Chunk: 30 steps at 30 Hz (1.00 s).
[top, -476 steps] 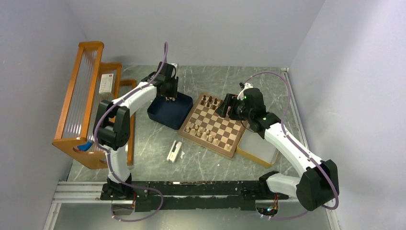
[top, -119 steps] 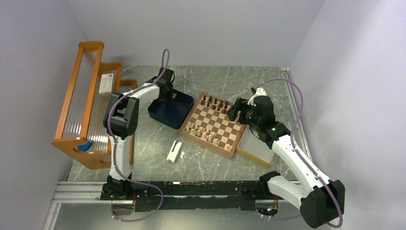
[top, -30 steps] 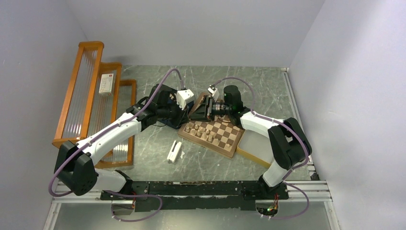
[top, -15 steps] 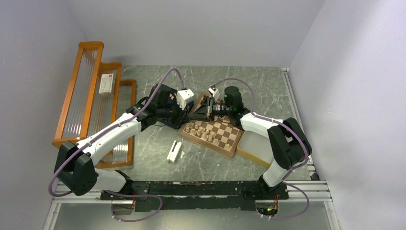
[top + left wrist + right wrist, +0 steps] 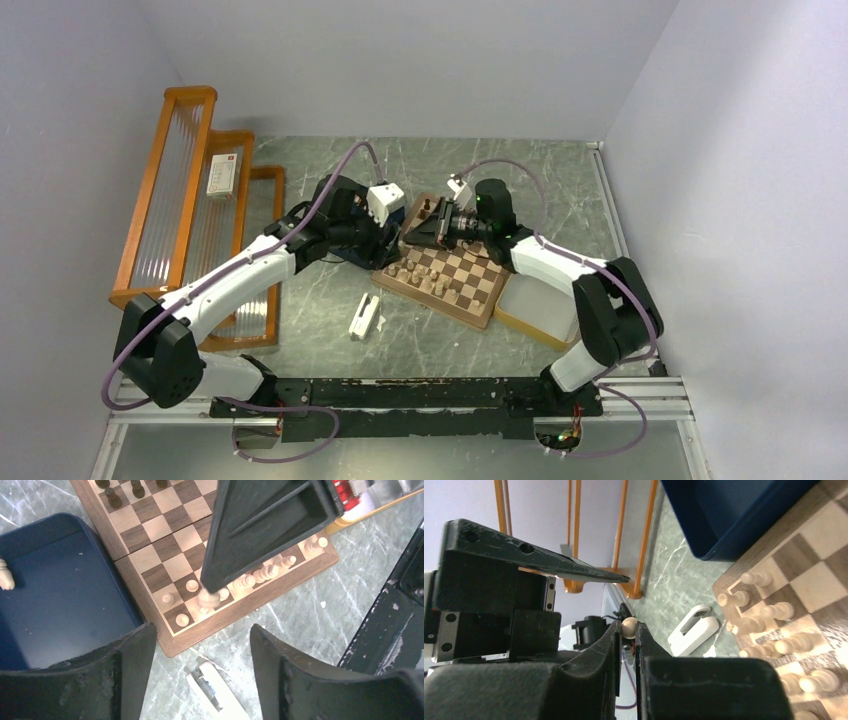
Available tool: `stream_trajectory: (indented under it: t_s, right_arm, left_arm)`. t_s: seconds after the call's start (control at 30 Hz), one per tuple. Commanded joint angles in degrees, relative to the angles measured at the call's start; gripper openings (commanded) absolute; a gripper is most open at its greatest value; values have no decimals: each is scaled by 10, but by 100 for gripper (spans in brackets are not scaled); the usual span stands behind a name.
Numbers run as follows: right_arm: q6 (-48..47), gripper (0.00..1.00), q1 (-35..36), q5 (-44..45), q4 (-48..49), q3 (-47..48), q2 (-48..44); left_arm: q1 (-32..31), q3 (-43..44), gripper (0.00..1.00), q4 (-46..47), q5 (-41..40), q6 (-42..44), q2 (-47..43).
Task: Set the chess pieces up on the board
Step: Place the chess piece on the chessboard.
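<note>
Handover complete: left pincer (image 5: 201,641) has just sprung wide and holds nothing, right pincer (image 5: 628,630) is now pinched nearly shut on a pale piece (image 5: 629,626), hanging over the pale rows at the board (image 5: 165,535) edge; placement judged next.

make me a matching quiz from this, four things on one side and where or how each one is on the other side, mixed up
Things:
1. left gripper
2. right gripper
3. blue tray
4. dark pieces

Place or state:
a. pinching one pale piece
b. standing on the board, at the end opposite the pale row
c. jaws apart, nothing between them
d. on the table beside the board, a lone pale piece inside

Pairs: 1-c, 2-a, 3-d, 4-b
</note>
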Motion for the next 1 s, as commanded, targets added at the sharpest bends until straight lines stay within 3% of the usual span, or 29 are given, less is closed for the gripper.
stream_trajectory:
  t_s: [0.0,0.4,0.63,0.97]
  right_arm:
    - [-60,3,-15,90,-65,-9,-50]
    - [-215,3,-6,376,-292,1,-174]
    - [-240,3,24,522,-398,-5,-225]
    - [-186,2,94,651,-499,-20,-242]
  left_arm:
    - [-3,34,96,-15,-25,-10,13]
    - [12,65,99,-47,-147,-98,18]
    - [119,25,97,-14,-67,-154,-18]
    - [174,-15,97,-6,-38,-203,-26]
